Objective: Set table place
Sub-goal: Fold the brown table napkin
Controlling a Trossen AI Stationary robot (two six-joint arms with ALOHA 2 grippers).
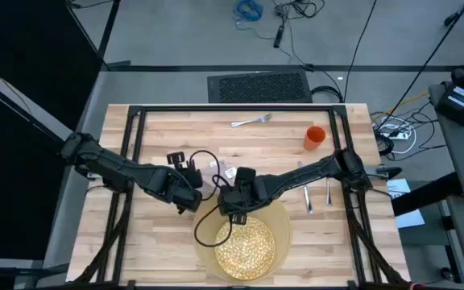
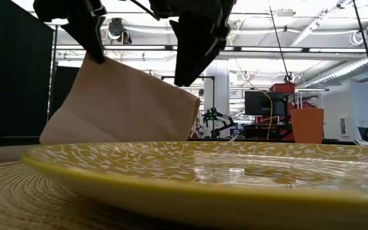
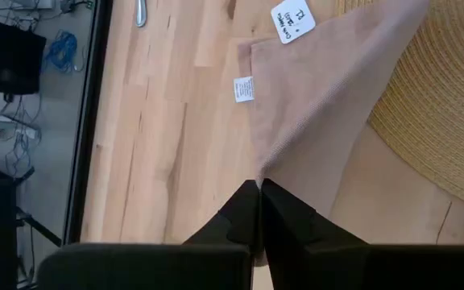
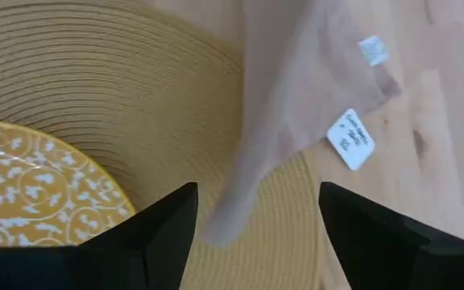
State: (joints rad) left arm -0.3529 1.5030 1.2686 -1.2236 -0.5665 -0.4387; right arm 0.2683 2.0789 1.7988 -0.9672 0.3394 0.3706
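My left gripper (image 3: 258,187) is shut on the beige napkin (image 3: 321,105), holding it up over the table just left of the tan placemat (image 1: 205,234). The yellow speckled plate (image 1: 246,248) lies on the placemat. My right gripper (image 4: 256,193) is open above the placemat's far left rim. Its fingers stand on either side of the napkin's raised right end (image 2: 187,96); whether they touch it, I cannot tell. At the table's far side lie a fork (image 1: 252,121) and an orange cup (image 1: 315,137). A knife (image 1: 307,198) and a spoon (image 1: 329,191) lie on the right. My left gripper pinches the napkin between its two shut fingers at the upper left end (image 3: 261,171), coming from above. The cloth slopes down from the fingers, and its lower edge (image 2: 107,139) rests on the table. One layer or several, I cannot tell.
Two white tags (image 3: 293,19) hang on the napkin's edge. A black frame (image 1: 135,137) rings the wooden tabletop (image 1: 176,137). Bare wood shows at the table's far left and near left.
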